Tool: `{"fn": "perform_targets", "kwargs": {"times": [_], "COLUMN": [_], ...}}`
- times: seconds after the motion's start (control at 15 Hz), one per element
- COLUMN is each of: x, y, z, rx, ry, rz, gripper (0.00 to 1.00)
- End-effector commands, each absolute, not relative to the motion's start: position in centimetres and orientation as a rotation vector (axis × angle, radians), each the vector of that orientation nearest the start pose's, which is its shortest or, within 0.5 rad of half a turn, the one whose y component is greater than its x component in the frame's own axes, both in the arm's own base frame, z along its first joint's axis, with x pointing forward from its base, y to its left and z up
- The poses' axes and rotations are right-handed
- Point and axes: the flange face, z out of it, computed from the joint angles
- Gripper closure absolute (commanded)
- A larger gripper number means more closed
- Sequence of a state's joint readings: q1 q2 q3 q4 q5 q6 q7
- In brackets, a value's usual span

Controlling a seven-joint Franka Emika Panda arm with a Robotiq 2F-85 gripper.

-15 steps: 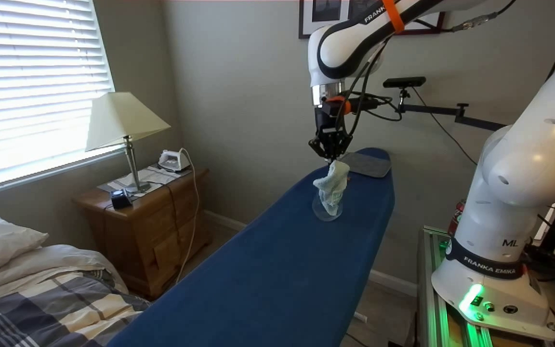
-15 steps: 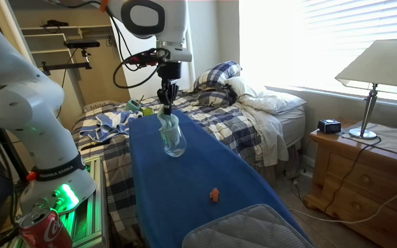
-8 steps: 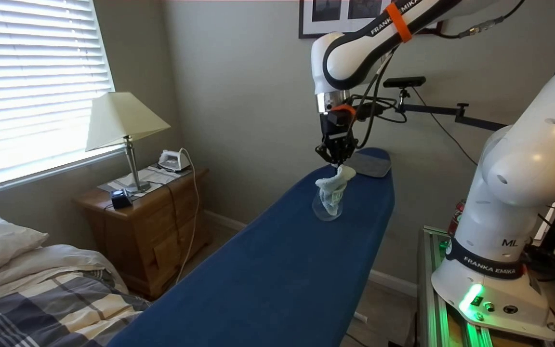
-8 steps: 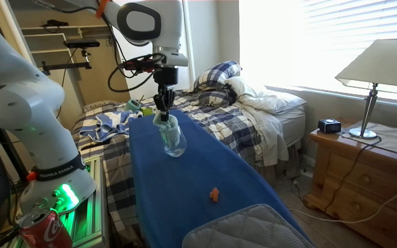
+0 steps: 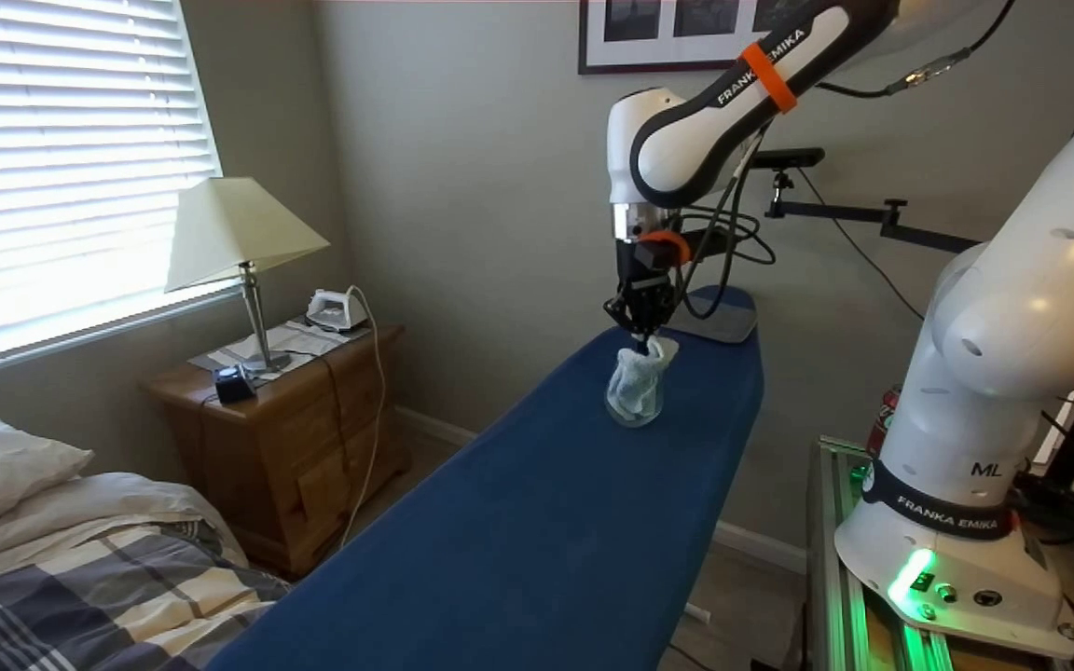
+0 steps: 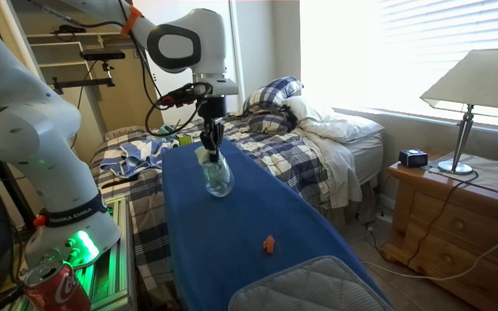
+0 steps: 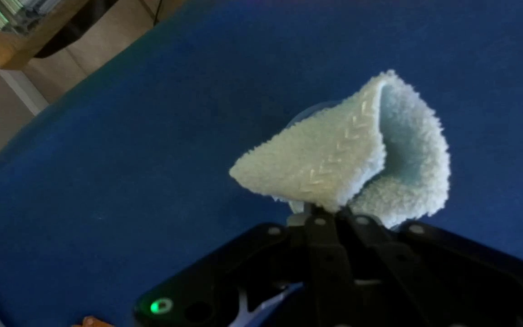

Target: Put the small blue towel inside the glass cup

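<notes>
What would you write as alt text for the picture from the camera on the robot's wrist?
A folded pale blue towel, seen from above, appears pinched at the tip of the robot's black gripper. A faint curve of the glass cup peeks from beneath, against a blue ironing board.

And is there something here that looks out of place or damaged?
No spill or damage stands out. A red soda can stands near the robot's base, an odd place for a drink, and a small orange object sits on the ironing board, apparently unrelated. The towel pokes out of the glass cup.
</notes>
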State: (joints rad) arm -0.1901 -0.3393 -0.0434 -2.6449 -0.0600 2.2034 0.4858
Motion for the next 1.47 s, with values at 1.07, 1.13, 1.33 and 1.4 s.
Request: {"fn": "perform_targets", "kwargs": {"times": [1.07,1.13,1.33,1.4], "x": [38.4,38.4,38.3,38.3], "y": [-7.4,-7.5,-7.6,-7.6], "z": [37.8,37.8,37.8,37.9], "rx": [-2.946,-2.942,-2.935,-2.934], "ry": [0.944,0.951,0.959,0.960], "rz": [-0.018,-0.010,-0.008,-0.010], "gripper": [0.95,1.00,1.00,1.00]}}
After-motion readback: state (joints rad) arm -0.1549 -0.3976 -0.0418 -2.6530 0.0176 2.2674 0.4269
